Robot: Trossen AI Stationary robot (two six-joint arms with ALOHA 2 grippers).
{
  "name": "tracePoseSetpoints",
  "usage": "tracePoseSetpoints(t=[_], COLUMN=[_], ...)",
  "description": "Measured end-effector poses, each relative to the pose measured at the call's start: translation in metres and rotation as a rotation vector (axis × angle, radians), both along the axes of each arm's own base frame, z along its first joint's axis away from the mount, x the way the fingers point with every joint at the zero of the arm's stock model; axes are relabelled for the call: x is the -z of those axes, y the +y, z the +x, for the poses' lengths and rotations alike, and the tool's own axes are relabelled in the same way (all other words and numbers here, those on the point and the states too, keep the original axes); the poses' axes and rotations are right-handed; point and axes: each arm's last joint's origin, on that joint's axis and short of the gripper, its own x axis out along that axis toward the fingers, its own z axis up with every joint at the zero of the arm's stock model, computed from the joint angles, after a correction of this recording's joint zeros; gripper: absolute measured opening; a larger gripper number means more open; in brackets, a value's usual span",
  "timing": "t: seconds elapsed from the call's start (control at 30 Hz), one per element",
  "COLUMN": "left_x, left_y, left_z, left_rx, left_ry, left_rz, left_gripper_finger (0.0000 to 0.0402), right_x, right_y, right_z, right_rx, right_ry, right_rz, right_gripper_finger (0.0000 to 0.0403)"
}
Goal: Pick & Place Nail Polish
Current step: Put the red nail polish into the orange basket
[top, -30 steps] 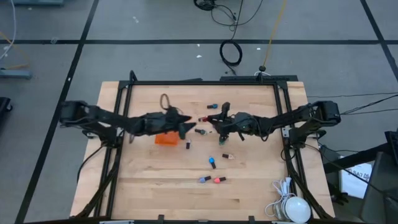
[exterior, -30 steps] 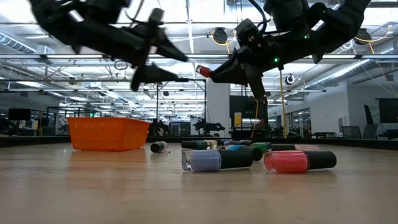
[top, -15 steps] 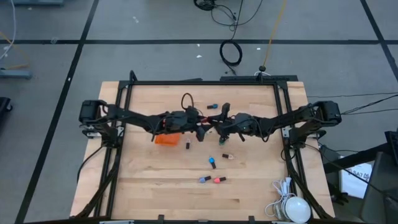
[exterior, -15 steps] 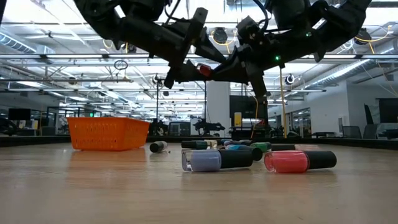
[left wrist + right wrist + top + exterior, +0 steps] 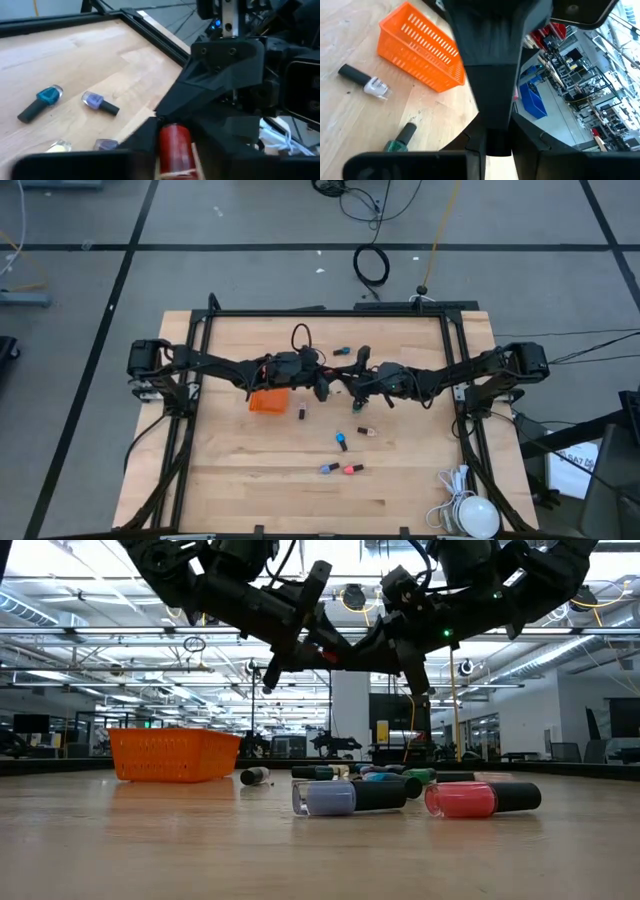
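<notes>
My left gripper [image 5: 322, 385] and right gripper [image 5: 345, 385] meet above table centre, both clamped on one red nail polish bottle [image 5: 173, 149]. Loose bottles lie below: blue [image 5: 341, 441] at 6 o'clock, then purple [image 5: 328, 468] and pink [image 5: 351, 469]. My left arm overhangs the orange mesh basket [image 5: 268, 401] at 8 o'clock; it is empty.

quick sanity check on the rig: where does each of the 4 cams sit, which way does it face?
High: overhead, straight down; both arms, orange basket.
Low: table height, level across; both arms overhead, lilac bottle nearest.
Left wrist: looks past the left gripper at the red bottle.
Right wrist: faces the basket past the right gripper.
Shared: the basket, in three views.
</notes>
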Motion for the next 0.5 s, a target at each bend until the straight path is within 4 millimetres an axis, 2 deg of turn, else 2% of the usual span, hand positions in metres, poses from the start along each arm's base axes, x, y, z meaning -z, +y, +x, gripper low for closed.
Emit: tracePoseSetpoints(t=[0.03,0.2,0.33,0.5], left_x=[0.0,-0.001,-0.019,-0.052], left_y=[0.001,0.003,0.002,-0.002], left_z=[0.0,-0.001,-0.012,-0.038], left_rx=[0.014,0.05,0.029,-0.036], left_ry=[0.006,0.024,0.048,0.092], left_rz=[0.01,0.089,0.202,0.362], left_gripper_finger=[0.0051,0.0052,0.0052,0.0052], right_x=[0.0,0.0,0.0,0.0], right_y=[0.0,0.0,-0.003,-0.004], right_z=[0.0,0.0,-0.001,-0.004], right_rx=[0.002,0.024,0.15,0.19], right_ry=[0.002,-0.025,-0.096,-0.109], right_rz=[-0.001,0.072,0.228,0.351], right_gripper_finger=[0.0048,0.0061,0.0139,0.0218])
